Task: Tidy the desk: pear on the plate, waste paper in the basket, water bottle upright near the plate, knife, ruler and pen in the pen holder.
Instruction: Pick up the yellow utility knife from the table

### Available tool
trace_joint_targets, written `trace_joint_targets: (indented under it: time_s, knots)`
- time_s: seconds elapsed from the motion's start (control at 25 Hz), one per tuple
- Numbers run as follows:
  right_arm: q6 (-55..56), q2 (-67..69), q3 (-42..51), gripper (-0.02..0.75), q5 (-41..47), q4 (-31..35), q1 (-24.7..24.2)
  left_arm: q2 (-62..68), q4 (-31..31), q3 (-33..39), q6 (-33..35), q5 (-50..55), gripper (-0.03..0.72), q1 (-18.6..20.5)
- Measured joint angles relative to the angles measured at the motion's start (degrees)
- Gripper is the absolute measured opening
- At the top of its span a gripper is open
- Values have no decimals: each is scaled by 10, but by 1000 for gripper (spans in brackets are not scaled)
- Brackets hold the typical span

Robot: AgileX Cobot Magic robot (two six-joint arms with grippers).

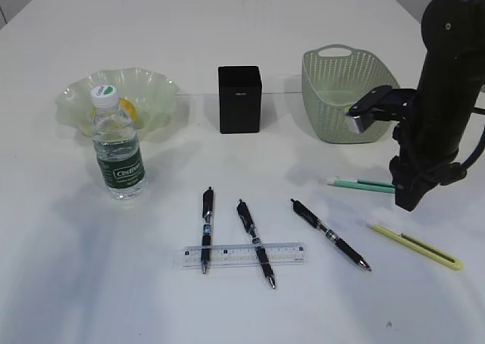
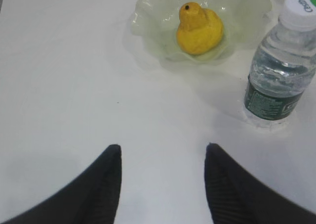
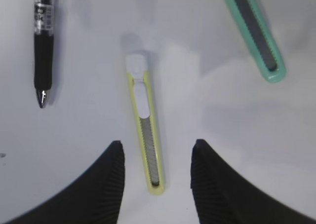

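The yellow pear (image 2: 199, 29) lies in the pale green plate (image 2: 148, 12), partly behind the upright water bottle (image 1: 117, 143) in the exterior view. My left gripper (image 2: 162, 147) is open over bare desk, short of the plate. My right gripper (image 3: 157, 147) is open, its fingers on either side of the near end of a yellow knife (image 3: 144, 125) lying flat. A green knife (image 3: 256, 31) lies beyond it. Three pens, one of them (image 1: 330, 234), and the clear ruler (image 1: 244, 254) lie in front of the black pen holder (image 1: 239, 99). No waste paper shows.
The sage-green basket (image 1: 345, 94) stands at the back right, just behind my right arm (image 1: 443, 94). Two of the pens lie across the ruler. The desk (image 1: 76, 268) is bare at the front left.
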Motion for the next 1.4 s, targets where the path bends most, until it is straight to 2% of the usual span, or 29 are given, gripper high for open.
trace_joint_targets:
  time_s: [0.32, 1.4]
  knots:
    - [-37, 0, 0, 336, -27, 23, 0, 0, -7, 0, 0, 23, 382, 0]
    - [-49, 55, 1, 336, -50, 38, 0, 0, -15, 0, 0, 23, 382, 0]
